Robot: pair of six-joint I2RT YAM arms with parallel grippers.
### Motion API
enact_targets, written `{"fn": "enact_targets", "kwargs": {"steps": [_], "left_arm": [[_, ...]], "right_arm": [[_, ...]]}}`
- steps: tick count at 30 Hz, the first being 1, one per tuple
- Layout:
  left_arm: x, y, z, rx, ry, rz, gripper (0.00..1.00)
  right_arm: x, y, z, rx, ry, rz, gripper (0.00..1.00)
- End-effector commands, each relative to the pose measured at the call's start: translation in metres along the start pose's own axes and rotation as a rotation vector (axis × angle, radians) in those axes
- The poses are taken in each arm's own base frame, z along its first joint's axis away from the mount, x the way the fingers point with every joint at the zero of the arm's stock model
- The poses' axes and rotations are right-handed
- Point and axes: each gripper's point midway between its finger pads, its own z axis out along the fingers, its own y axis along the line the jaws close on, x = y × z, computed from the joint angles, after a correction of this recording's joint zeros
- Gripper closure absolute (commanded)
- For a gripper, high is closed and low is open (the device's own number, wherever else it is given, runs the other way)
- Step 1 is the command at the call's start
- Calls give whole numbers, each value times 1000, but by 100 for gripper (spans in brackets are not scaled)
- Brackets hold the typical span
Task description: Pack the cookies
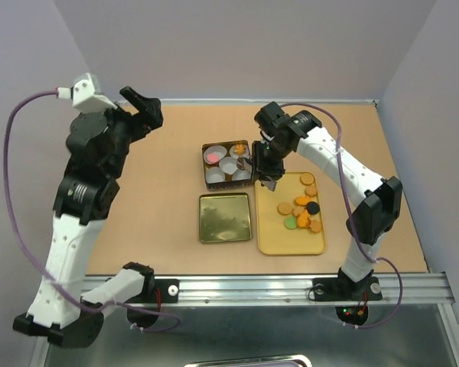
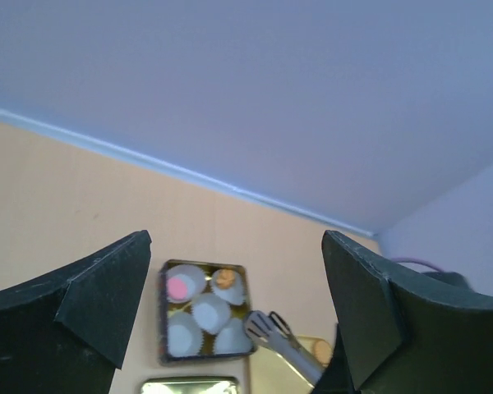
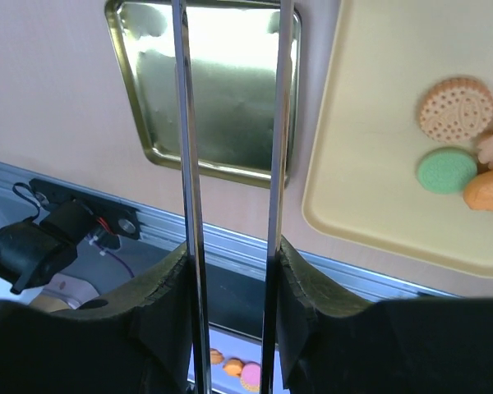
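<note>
We are gripping tongs (image 3: 186, 164) in the right gripper (image 1: 265, 167); cookies (image 1: 300, 210) are lying just near-right of them. The left gripper (image 2: 237, 240) is gaping, far off.

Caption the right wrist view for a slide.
Right gripper clamps metal tongs; beyond them, the gold lid and a yellow tray of cookies.

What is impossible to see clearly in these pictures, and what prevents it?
Tips of the tongs: right wrist view, cut off by the top edge; left wrist view, blurred.
Right side of the tin: top view, covered by the right gripper.
The tray: left wrist view, mostly cut off by the bottom edge.
</note>
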Motion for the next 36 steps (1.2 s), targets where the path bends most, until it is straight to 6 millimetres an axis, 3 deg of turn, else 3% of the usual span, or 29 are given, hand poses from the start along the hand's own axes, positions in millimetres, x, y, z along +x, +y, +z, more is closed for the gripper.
{"fn": "enact_targets", "kwargs": {"steps": [1,4,7,12,18,27,36], "left_arm": [[41,42,33,-151,145,136,2],[60,62,38,-212,170,146,2],[62,79,37,-290,149,141,1],[84,88,44,-269,245,173,1],[92,83,47,-214,267,195,1],[111,71,51,-125,328,162,1],[118,68,53,-109,346,151,1]], "right_arm": [[-26,31,2,-100,-60,-25,72],[-38,39,11,-100,-47,-53,72],[-47,43,20,-96,-44,-66,72],[-47,40,37,-81,-9,-64,73],[-47,32,46,-49,-5,-59,73],[-53,33,55,-46,-14,-51,73],[-58,35,62,-48,-24,-47,71]]}}
